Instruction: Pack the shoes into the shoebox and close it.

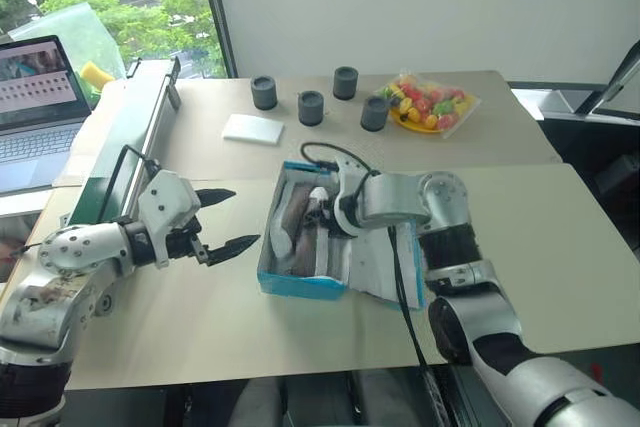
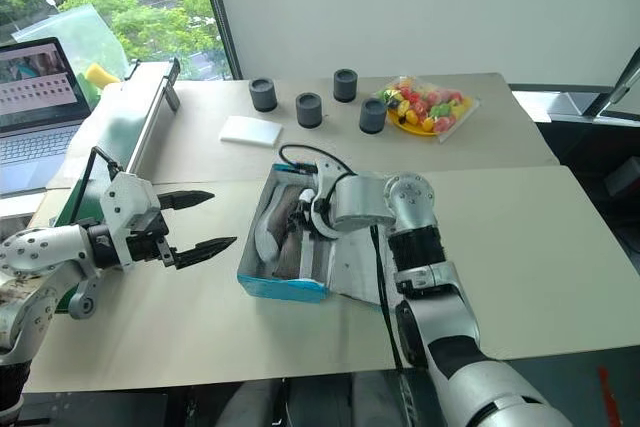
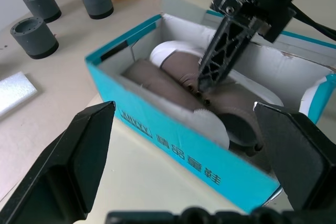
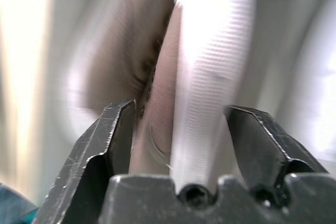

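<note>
The turquoise shoebox (image 1: 300,285) stands open mid-table, white inside, with its lid flap (image 1: 375,272) lying flat on the side toward my right arm. Both taupe shoes (image 3: 157,77) lie inside it on their sides, white soles showing. My right gripper (image 1: 318,209) reaches down into the box. Its fingers (image 4: 118,129) are open, one on each side of a shoe's white sole (image 4: 210,66), with a gap on one side. My left gripper (image 1: 243,217) hovers open just left of the box with nothing between its fingers.
At the back of the table stand several dark grey cylinders (image 1: 311,107), a flat white pad (image 1: 252,128) and a bag of colourful toy fruit (image 1: 428,105). A laptop (image 1: 35,97) and a long green case (image 1: 130,137) sit at the far left.
</note>
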{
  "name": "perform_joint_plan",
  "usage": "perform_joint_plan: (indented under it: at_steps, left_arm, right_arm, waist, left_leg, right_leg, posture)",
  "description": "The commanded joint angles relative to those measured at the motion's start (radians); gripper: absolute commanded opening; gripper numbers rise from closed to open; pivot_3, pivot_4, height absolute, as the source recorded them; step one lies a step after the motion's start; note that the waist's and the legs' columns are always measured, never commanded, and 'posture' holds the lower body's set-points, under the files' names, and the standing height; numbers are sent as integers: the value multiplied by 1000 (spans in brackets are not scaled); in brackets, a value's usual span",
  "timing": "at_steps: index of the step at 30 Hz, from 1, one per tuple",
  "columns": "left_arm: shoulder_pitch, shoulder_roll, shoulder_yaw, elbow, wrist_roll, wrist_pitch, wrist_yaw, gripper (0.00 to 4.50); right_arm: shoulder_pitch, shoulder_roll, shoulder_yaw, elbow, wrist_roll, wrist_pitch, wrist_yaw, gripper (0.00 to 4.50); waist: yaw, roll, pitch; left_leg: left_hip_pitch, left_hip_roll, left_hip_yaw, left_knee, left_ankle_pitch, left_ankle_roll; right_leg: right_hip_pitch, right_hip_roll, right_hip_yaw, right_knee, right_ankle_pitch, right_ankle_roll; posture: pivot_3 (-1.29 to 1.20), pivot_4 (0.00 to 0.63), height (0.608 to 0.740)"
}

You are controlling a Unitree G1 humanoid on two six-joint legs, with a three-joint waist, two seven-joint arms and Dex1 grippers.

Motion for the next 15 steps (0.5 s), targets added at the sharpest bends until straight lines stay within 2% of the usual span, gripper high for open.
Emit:
perform_joint_plan:
  at_steps: [1,5,8,11,13,15]
  left_arm:
    - [-19,5,4,-2,3,-14,-3,4500]
    - [-38,-3,-12,13,8,-19,0,4500]
    - [-33,-10,-10,7,4,-19,0,4500]
    - [-9,-10,3,-7,-10,-16,-14,4500]
    - [11,-3,14,-8,-17,-18,-30,4500]
    - [28,4,24,-1,-17,-25,-45,4500]
  right_arm:
    - [-84,-41,-5,-67,-124,-18,181,3275]
    - [-183,-147,57,-154,-318,-64,469,3275]
    - [-171,-174,65,-236,-364,-89,684,3275]
    - [-83,-243,15,-387,-247,-7,953,2669]
    - [4,-352,-9,-503,-165,66,1150,1946]
    - [109,-468,-72,-574,-21,145,1326,1296]
  waist:
    - [1,0,0]
    - [2,1,1]
    - [3,1,1]
    - [2,0,1]
    - [7,0,1]
    - [23,0,1]
  left_leg:
    - [0,0,0,-1,0,0]
    - [-2,0,0,0,0,1]
    - [-2,0,0,0,-1,1]
    - [-1,1,0,0,-1,2]
    - [-2,1,-1,0,-2,2]
    - [-3,2,-2,1,-2,2]
  right_leg:
    - [0,0,0,0,0,0]
    - [-1,0,0,0,0,0]
    - [-2,0,0,0,0,0]
    - [-1,0,0,0,0,0]
    - [-1,0,-1,0,0,0]
    - [0,-1,-2,-1,0,1]
  posture:
    - [0,150,740]
    - [0,150,740]
    - [0,150,740]
    - [0,150,740]
    - [0,150,740]
    - [0,150,740]
